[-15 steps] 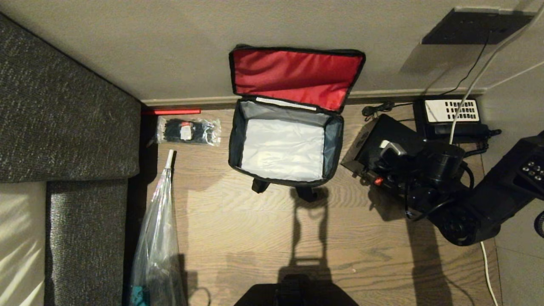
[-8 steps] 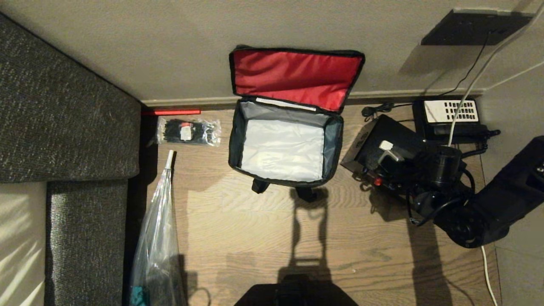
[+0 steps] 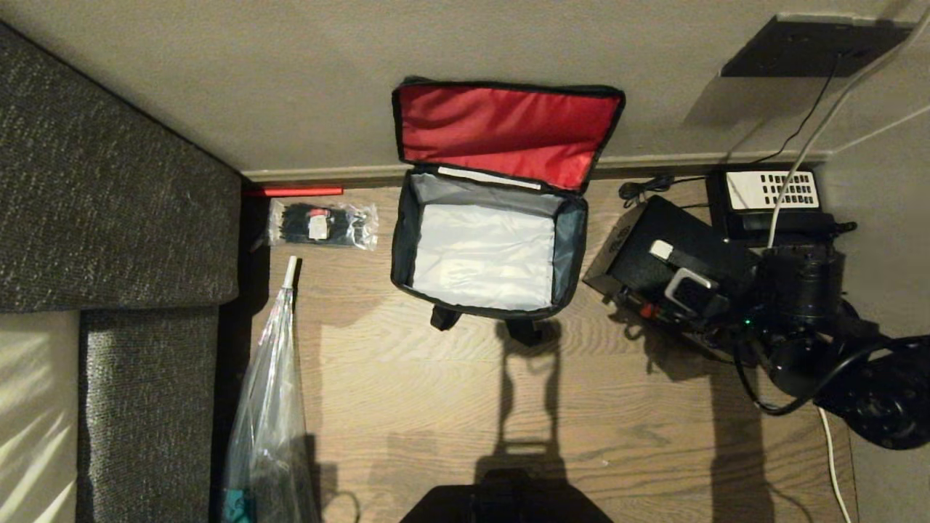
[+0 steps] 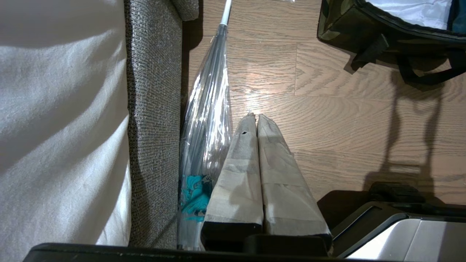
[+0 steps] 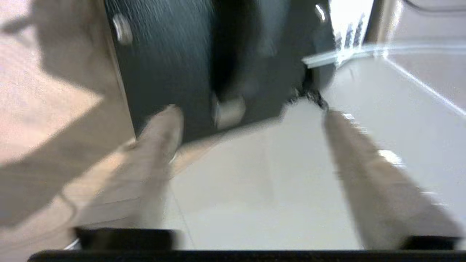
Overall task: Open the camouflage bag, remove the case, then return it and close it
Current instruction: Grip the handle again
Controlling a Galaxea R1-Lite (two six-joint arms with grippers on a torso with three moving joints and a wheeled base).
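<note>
Your right gripper (image 5: pixel 251 112) stood wide apart, empty, above the case (image 3: pixel 672 265), which lay on the floor (image 3: pixel 436 407) right of the open camouflage bag (image 3: pixel 488 250); your left gripper (image 4: pixel 255 118) stayed pressed closed, parked.

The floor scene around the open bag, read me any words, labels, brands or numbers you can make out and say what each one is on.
No text can be read here.
Case: pale marking along its left edge, too small to read.
Telephone: white keypad panel with dark keys, no digits legible.
Packet of ties: small white and red label, too small to read.
Camouflage bag: pale strip under the red lid, no legible print.
</note>
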